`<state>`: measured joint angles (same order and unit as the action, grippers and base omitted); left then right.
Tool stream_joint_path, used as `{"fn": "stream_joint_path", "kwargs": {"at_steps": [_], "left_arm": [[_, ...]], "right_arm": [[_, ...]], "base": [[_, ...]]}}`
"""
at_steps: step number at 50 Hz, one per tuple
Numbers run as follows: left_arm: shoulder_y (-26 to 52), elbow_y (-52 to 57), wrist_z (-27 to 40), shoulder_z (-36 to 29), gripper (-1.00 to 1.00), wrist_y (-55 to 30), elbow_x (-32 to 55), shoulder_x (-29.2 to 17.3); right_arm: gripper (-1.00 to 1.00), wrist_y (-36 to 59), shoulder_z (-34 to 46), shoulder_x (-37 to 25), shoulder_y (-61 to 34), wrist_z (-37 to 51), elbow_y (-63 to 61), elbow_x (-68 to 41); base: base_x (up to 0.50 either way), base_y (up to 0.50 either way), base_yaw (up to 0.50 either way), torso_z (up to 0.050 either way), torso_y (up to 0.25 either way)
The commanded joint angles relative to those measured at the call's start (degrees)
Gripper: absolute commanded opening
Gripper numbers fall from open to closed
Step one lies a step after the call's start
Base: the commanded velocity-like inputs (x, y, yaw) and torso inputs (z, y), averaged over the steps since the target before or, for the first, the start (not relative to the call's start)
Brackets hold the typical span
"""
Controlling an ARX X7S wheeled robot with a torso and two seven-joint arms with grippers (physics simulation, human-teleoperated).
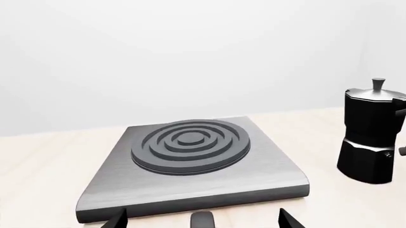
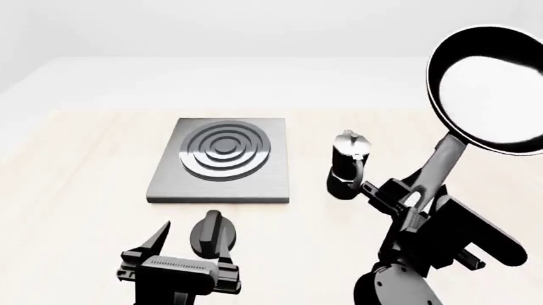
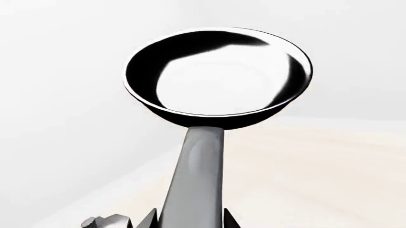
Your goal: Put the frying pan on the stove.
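Spreading under everything is the pale, light-wood table (image 2: 68, 190), the largest thing in view. On it lies the stove (image 2: 222, 160), a flat square grey metal plate with a dark round burner of concentric rings; it sits left of centre in the head view, and nothing rests on it.

Next in size is the frying pan (image 2: 490, 89), a round shallow black pan with a glossy, mirror-bright inside and a long black handle. It is held up in the air at the right of the head view, tilted with its inside facing the camera, well apart from the stove and clear of the table. The right gripper (image 2: 413, 202) is clamped on the lower part of that handle, with the pan rising above it.

Between stove and pan stands a small black-and-silver moka pot (image 2: 347, 165), upright on the table, just right of the stove.

The left gripper (image 2: 191, 238) hovers near the stove's front edge with its 2 fingers spread wide and nothing between them. Close by its fingers on the table lies a small black round knob (image 2: 212, 232).
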<state>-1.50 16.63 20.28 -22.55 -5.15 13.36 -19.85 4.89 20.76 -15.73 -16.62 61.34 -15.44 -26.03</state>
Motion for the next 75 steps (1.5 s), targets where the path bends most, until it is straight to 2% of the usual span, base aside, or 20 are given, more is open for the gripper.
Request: {"fn": "stream_joint_path", "kwargs": {"at_steps": [1, 26, 49, 59, 75], "left_arm": [[0.0, -0.1, 0.2, -0.2, 1.0, 0.1, -0.1, -0.1], [0.7, 0.2, 0.6, -0.8, 1.0, -1.1, 0.3, -0.1], [0.7, 0.1, 0.9, -0.6, 1.0, -0.2, 0.7, -0.3], [0.7, 0.3, 1.1, -0.9, 1.0, -0.3, 0.6, -0.5], [0.9, 0.3, 1.3, -1.4, 1.0, -0.5, 0.5, -0.6]], "right_arm": [[-1.0, -1.9, 2.5, -1.2, -1.8, -4.2, -0.4, 2.6], [-1.0, -3.4, 7.9, -2.5, -5.1, -16.8, 2.7, -1.2], [-1.0, -2.9, 12.7, -4.3, -6.7, -27.7, 0.8, -6.4], [-1.0, -0.7, 14.0, -4.8, -7.8, -28.2, 0.1, -6.5], [-1.0, 8.1, 17.6, -6.9, -14.0, -31.5, -1.5, -8.2]], "base": [[0.0, 0.0, 0.0, 0.0, 0.0], [0.0, 0.0, 0.0, 0.0, 0.002], [0.0, 0.0, 0.0, 0.0, 0.002], [0.0, 0.0, 0.0, 0.0, 0.002], [0.0, 0.0, 0.0, 0.001, 0.002]]}}
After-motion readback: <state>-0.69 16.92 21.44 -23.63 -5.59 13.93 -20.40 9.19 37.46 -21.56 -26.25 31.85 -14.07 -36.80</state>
